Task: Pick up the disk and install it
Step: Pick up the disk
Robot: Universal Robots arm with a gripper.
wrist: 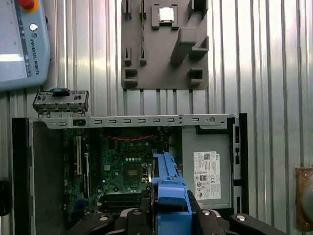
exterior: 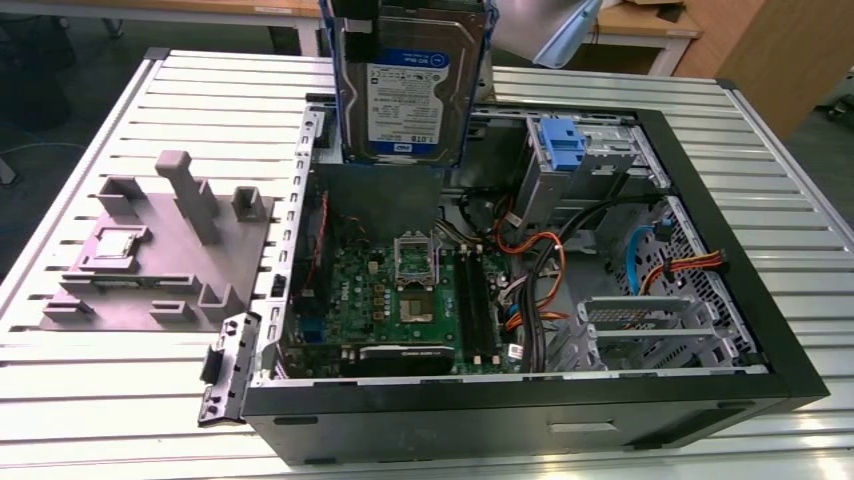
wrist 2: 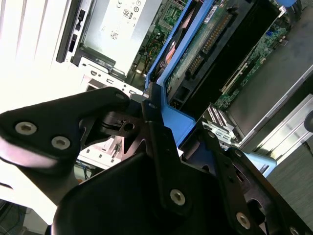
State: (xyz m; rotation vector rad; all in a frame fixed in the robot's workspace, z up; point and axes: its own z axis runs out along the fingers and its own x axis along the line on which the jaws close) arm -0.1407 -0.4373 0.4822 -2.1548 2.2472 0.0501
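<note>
Gripper [wrist: 169, 211] clamped on the disk [exterior: 404, 88] by its blue carrier [wrist: 168, 188], above the open case [exterior: 534, 405]; a sound carry probably wants it square, clear of cables [exterior: 541, 265]

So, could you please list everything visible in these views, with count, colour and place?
table: one, silver, slatted, under everything
computer case: one, black, open, on the table
disk: one, silver with white-and-blue label in a blue bracket, held above the open case
motherboard: one, green, inside the case
carrier: one, blue, in a bay inside the case
power supply: one, grey with white sticker, inside the case
fixture block: one, grey, on the table beside the case, at the exterior view's left
teach pendant: one, light grey, on the table
hand: one, black, shut on the disk's blue bracket
</note>
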